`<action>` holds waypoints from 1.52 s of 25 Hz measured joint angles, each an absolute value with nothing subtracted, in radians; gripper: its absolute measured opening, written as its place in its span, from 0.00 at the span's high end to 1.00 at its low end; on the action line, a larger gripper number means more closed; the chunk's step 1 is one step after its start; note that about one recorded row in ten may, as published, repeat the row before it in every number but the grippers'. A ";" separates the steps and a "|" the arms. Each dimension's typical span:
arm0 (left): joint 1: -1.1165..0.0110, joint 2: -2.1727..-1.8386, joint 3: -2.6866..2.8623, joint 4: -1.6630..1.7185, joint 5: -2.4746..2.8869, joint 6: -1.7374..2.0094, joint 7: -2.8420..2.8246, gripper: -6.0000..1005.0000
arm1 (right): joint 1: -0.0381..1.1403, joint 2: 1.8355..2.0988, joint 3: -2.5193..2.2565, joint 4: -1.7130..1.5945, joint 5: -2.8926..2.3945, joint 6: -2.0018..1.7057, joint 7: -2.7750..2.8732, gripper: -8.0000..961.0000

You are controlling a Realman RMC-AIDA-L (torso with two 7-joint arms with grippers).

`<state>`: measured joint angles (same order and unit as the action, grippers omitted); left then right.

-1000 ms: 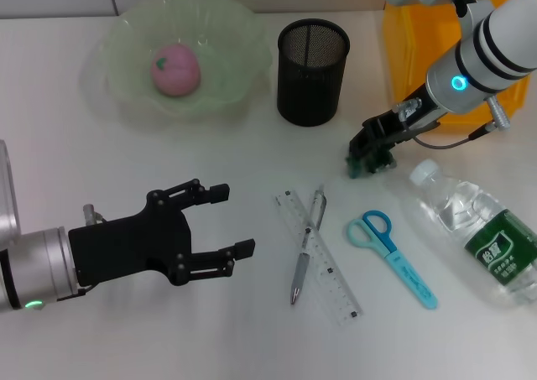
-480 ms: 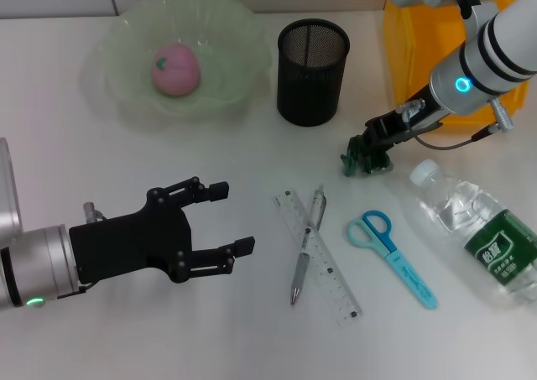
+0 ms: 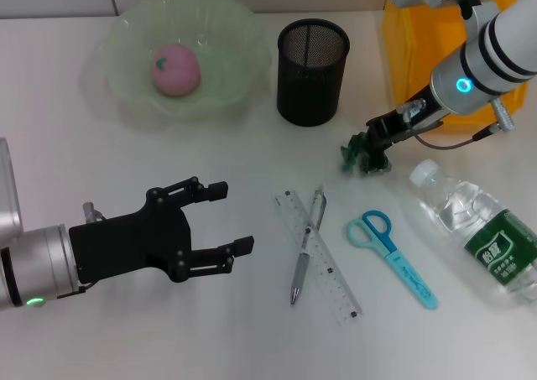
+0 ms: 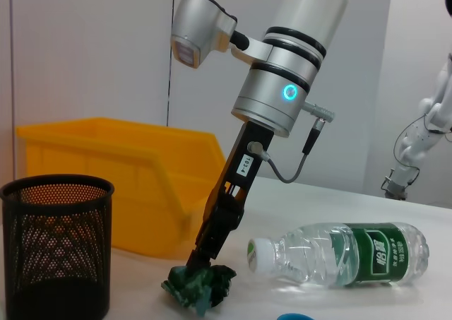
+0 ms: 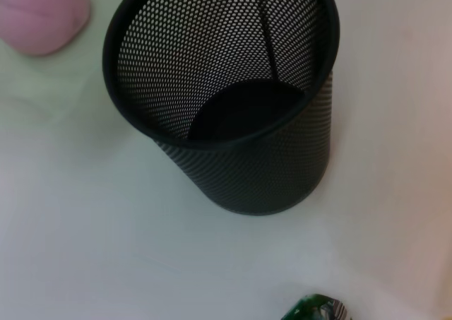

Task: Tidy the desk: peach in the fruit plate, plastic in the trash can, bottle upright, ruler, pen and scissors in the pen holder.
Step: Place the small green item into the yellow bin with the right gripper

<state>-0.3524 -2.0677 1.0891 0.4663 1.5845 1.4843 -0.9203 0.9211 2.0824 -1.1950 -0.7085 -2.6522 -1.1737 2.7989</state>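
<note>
Step in hand: disposal of the plastic. The right claw (image 3: 372,148) is at the worktop (image 3: 252,330) between the pen holder (image 3: 312,71) and the bottle (image 3: 478,233), closed on the crumpled green plastic (image 3: 362,157). In the left wrist view the wad (image 4: 198,285) appears to rest on the worktop surface, so the lift is judged not yet done

The yellow trash can (image 3: 436,53) stands just behind the right arm. The next move calls for raising the plastic above the bin rim, carrying it back over the opening, then releasing it

The left claw (image 3: 214,229) hovers over the near-left worktop, fingers spread wide and holding nothing

Status of the other items:
- Peach (image 3: 174,68): already in the fruit plate (image 3: 117,49)
- Bottle: lying on its side, 1 uprighting step outstanding
- Ruler (image 3: 323,262), pen (image 3: 306,246) and scissors (image 3: 390,254): 3 items on the worktop; the pen crosses the ruler, the scissors lie apart beside them
</note>
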 joint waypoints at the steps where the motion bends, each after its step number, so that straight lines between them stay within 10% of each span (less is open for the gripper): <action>1: -0.353 -2.068 1.089 0.466 1.585 1.484 -0.920 0.16 | 0.920 2.082 -1.195 -0.709 -2.652 -1.173 2.798 0.82; 29: -0.355 -2.066 1.089 0.475 1.585 1.482 -0.926 0.16 | 0.737 2.075 -1.092 -1.340 -2.554 -1.433 2.804 0.90; 38: -0.357 -2.067 1.089 0.476 1.579 1.487 -0.924 0.16 | 0.681 2.004 -0.943 -1.398 -2.579 -1.382 2.776 0.83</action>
